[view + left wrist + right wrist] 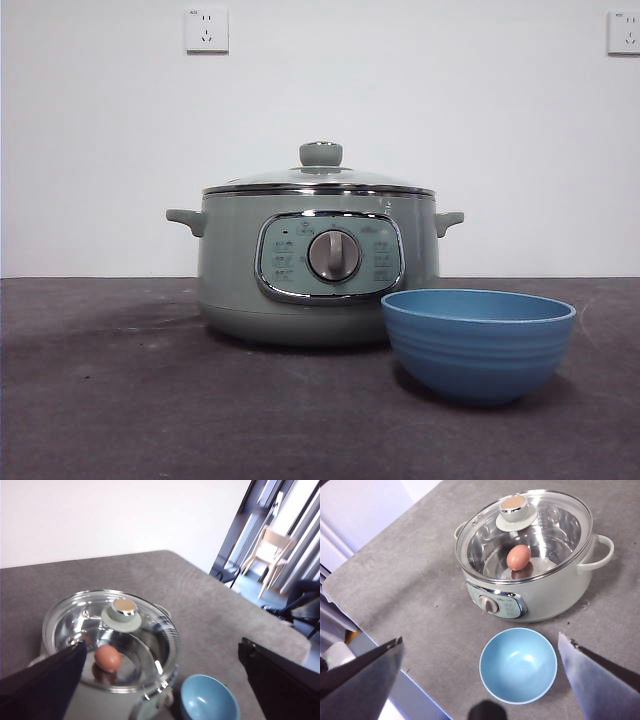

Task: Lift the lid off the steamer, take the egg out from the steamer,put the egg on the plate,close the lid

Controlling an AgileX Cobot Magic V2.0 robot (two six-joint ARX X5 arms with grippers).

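Observation:
The pale green steamer [230,270] stands on the table with the glass lid [320,178] closed on it. In the right wrist view a brown egg [518,557] lies inside the steamer [555,597] under the lid [515,509]. The empty blue plate [478,345] stands just in front of the steamer, to its right. My left gripper [162,645] is open and empty, high above the lid [122,614], with the egg [107,658] and the plate [207,700] below it. My right gripper [480,637] is open and empty, high above the plate [518,665]. Neither gripper shows in the front view.
The table is a dark grey surface [120,400] against a white wall with two sockets [206,30]. In the right wrist view the table's edge [395,645] runs close to the plate. A chair [270,542] stands beyond the table's far corner.

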